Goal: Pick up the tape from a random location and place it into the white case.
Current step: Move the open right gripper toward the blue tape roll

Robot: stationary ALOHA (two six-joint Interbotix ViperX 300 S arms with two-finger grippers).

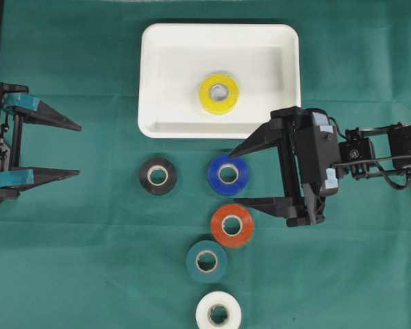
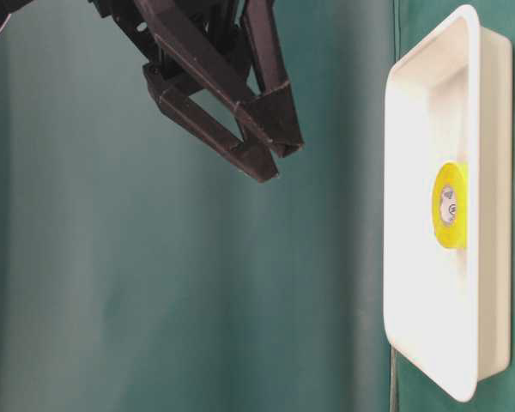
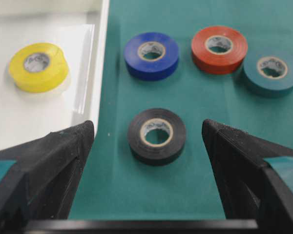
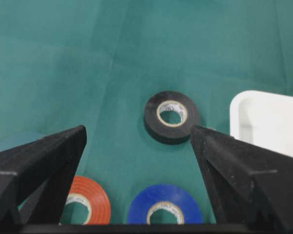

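Right gripper [image 1: 250, 175]: jaws are standing wide apart, nothing between them. In the overhead view it is hanging over the green tabletop [image 1: 68, 260] just right of the blue tape roll [image 1: 228, 174], one finger tip lying near the lower rim of the white case [image 1: 219, 81], the other beside the orange tape roll [image 1: 232, 225]. The finger tips are not touching anything. The right wrist view is looking between the fingers at the black tape roll [image 4: 172, 117] ahead, with the blue roll [image 4: 165, 210] and the orange roll [image 4: 87, 206] nearer the camera and a corner of the case [image 4: 266, 122] at right.

Left gripper [image 1: 79, 149]: jaws are also standing wide apart and empty, sitting at the left edge of the overhead view, well apart from every roll. Its wrist view is showing the black roll [image 3: 156, 136] centred between the finger tips but farther out, not touching them.

Tape rolls: a yellow tape roll [image 1: 218, 94] is lying flat inside the white case, near the middle, slightly toward the lower side. The black roll [image 1: 157, 176] is lying left of the blue one. Below the orange roll, a teal tape roll [image 1: 206, 260] and a white tape roll [image 1: 218, 314] are lying in a loose diagonal line on the tabletop.
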